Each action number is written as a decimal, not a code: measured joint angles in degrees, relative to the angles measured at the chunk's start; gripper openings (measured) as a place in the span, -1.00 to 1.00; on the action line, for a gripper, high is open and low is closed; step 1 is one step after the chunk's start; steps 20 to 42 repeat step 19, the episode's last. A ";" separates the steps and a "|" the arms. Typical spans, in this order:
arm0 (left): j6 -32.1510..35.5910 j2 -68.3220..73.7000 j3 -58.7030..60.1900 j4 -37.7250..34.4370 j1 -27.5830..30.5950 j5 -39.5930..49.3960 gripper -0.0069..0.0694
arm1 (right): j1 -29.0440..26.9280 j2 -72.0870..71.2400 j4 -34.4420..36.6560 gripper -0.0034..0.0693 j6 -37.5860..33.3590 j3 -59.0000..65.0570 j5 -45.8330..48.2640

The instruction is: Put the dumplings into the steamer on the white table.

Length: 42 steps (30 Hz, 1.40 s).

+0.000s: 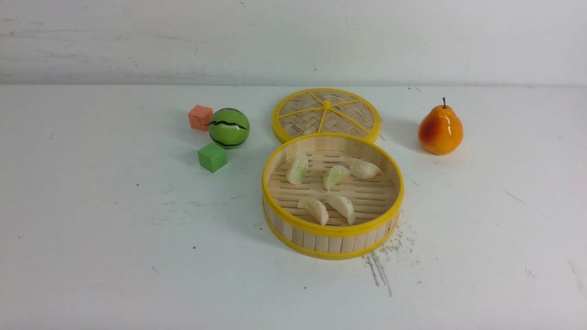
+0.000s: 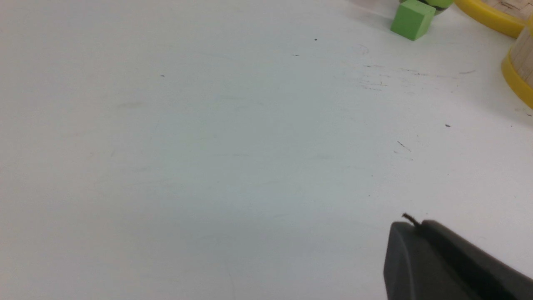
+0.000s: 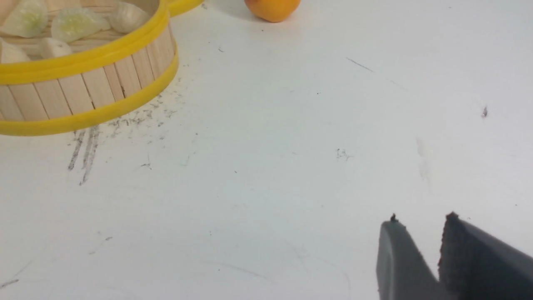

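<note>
The steamer [image 1: 333,231] stands on the white table [image 1: 114,256] near the middle. Several dumplings [image 1: 297,168] lie on its slatted floor, some cream-white, some pale green. None lies on the table. No gripper shows in the front view. In the left wrist view my left gripper [image 2: 416,225] hangs over bare table with its fingertips together and nothing in it; the steamer's wall [image 2: 518,71] is far off at the edge. In the right wrist view my right gripper [image 3: 422,218] has a narrow gap between its tips and is empty. The steamer [image 3: 83,89] and dumplings [image 3: 75,23] lie well away from it.
The flat woven lid [image 1: 326,114] lies just behind the steamer. A green striped ball [image 1: 229,128], an orange cube [image 1: 200,117] and a green cube [image 1: 212,157] sit to the steamer's left. A pear [image 1: 440,129] stands to its right. Dark scuffs [image 1: 378,270] mark the table by the steamer.
</note>
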 joint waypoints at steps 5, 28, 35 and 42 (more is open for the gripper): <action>0.00 0.00 0.00 0.00 0.00 0.00 -0.81 | 0.00 0.00 0.00 -0.43 0.19 0.00 0.00; -0.07 0.00 0.00 0.00 0.00 0.00 -0.80 | 0.00 0.00 0.00 -0.36 0.18 0.00 0.00; -0.07 0.00 0.00 0.00 0.00 0.00 -0.80 | 0.00 0.00 0.00 -0.36 0.18 0.00 0.00; -0.07 0.00 0.00 0.00 0.00 0.00 -0.80 | 0.00 0.00 0.00 -0.36 0.18 0.00 0.00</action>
